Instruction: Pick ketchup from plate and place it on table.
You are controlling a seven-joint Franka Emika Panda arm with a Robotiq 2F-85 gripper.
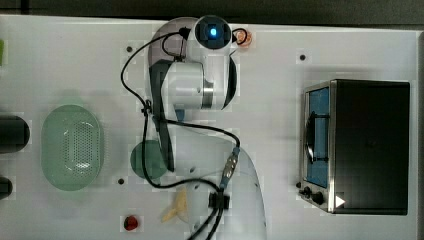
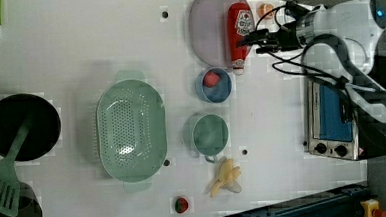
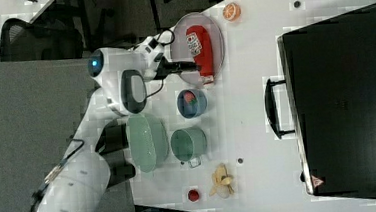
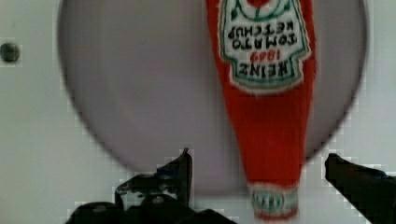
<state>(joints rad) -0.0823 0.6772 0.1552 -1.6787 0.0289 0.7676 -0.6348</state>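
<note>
Ketchup bottle [image 4: 264, 93] lying flat on plate [image 4: 140, 93], cap past its rim over table [image 4: 32, 140]; probably light, squeezy, smooth-sided, best gripped across narrow neck; gripper [image 4: 257, 172] above, fingers spread wide, empty.

bright red ketchup bottle [image 4: 268, 100] with a white-and-green label, sitting on a plain pale grey-lilac plate [image 4: 140, 93], white table [image 2: 78, 49] dotted with dark holes
</note>
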